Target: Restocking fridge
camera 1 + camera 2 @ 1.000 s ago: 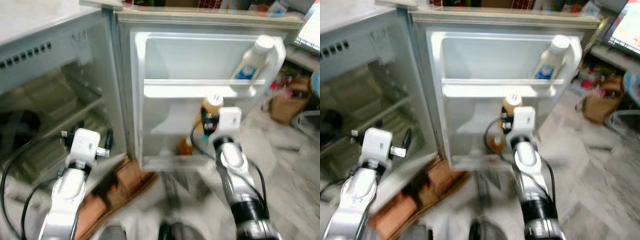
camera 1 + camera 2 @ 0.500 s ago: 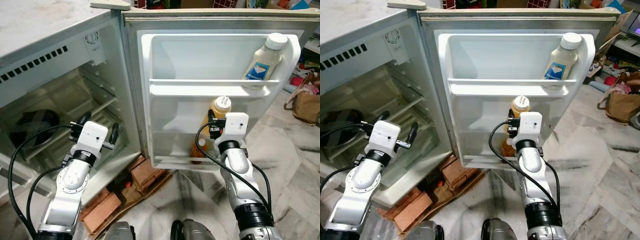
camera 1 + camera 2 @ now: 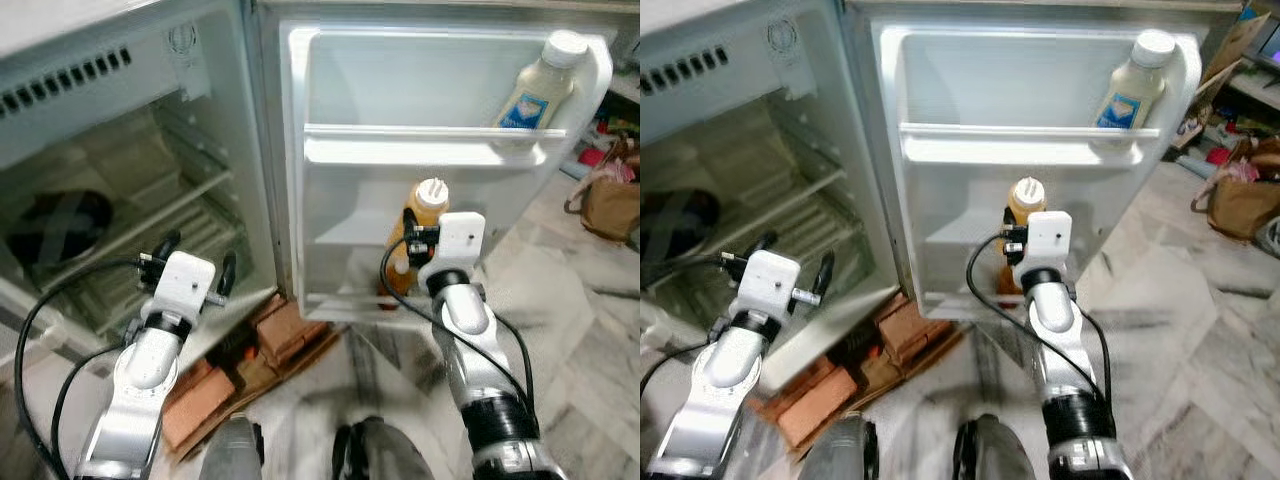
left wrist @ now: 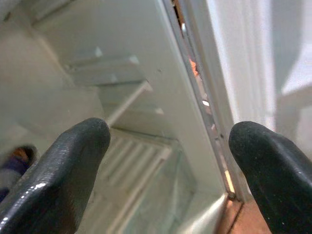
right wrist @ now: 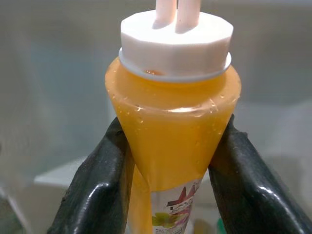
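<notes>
Marble floor [image 3: 590, 330] runs across the lower right of the head view, and above it the small fridge [image 3: 120, 130] stands open, its door [image 3: 350, 110] swung out to fill the upper middle of the frame. On the door's upper shelf, at the upper right, a pale bottle [image 3: 541, 82] with a blue label leans against the rail.

I have the right gripper [image 5: 168, 161] closed on the orange sauce bottle [image 5: 173, 131], both fingers [image 5: 97, 185] pressed against the sides of the body below the shoulder. In the head view that bottle sits to the right of the centre of the frame, in front of the door's lower compartment.

I judge it to be a soft squeeze bottle, moderately heavy if full, with a glossy skin that could slide. The shoulder tapers toward the cap, so a grip there may creep upward; I'd trust a hold lower, on the straight labelled body, and keep the squeeze light so the plastic doesn't buckle or push sauce out.

My left gripper [image 4: 170, 161] hangs at the lower left of the frame before the fridge's open body, fingers spread wide and carrying nothing.
</notes>
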{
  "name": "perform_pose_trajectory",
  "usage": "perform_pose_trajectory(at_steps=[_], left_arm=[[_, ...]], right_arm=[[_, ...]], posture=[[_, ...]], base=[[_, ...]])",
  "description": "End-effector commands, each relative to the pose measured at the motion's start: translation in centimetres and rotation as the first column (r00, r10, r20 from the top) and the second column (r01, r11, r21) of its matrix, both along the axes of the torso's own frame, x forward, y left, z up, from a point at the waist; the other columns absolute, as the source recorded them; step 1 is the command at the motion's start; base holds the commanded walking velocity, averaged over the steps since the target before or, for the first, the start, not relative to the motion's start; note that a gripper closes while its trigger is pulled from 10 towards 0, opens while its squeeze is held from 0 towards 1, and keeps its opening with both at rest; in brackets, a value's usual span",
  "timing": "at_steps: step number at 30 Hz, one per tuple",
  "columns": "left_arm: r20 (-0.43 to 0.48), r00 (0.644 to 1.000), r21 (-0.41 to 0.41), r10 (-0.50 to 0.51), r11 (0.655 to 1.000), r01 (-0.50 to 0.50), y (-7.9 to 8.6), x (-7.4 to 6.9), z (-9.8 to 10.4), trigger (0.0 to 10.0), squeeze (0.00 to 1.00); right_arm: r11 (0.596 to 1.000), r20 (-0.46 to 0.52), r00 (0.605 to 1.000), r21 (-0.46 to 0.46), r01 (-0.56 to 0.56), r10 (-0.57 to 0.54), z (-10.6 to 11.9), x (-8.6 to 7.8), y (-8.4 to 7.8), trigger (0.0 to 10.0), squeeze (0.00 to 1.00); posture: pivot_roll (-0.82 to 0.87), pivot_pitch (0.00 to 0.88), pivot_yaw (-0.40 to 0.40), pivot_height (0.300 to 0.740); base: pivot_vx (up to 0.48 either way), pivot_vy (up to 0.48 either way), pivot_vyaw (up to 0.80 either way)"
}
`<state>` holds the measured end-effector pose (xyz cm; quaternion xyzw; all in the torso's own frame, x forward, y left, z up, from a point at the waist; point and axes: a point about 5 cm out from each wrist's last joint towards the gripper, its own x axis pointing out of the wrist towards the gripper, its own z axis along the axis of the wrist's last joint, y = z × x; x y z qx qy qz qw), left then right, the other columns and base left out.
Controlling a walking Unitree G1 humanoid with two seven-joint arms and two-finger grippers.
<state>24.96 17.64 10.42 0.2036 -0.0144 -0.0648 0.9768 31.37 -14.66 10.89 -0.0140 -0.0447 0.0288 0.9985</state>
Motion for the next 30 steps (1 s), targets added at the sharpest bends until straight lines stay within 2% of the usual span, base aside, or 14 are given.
perform_pose_trajectory(at_steps=[1,12,23,30], left_arm=[[0.006,1.000,-0.001,0.009,1.000,-0.009,0.0,-0.3,0.1,10.0,0.00],[0.005,0.999,-0.014,0.033,0.999,-0.033,0.3,-0.8,0.3,10.0,0.00],[0.032,0.998,-0.002,0.058,0.998,-0.058,1.2,-0.3,1.2,10.0,0.00],[0.027,0.999,-0.004,0.048,0.999,-0.047,0.9,-0.6,1.1,10.0,0.00]], right_arm=[[1.000,-0.001,1.000,-0.006,-0.007,0.007,-0.1,0.0,0.0,10.0,0.00],[0.999,-0.014,1.000,-0.053,0.007,-0.008,-0.2,0.5,-1.1,10.0,0.00],[0.999,-0.002,1.000,-0.043,-0.022,0.022,0.0,0.9,-0.1,10.0,0.00],[0.998,-0.009,0.999,-0.046,-0.041,0.040,-0.2,0.7,0.0,10.0,0.00]], posture=[[0.16,0.129,-0.062,0.621],[0.17,0.152,-0.070,0.617],[0.16,0.175,-0.063,0.617],[0.17,0.179,-0.068,0.617]], base=[[0.000,0.000,0.00],[0.000,0.000,0.00],[0.000,0.000,0.00],[0.370,0.000,0.00]])
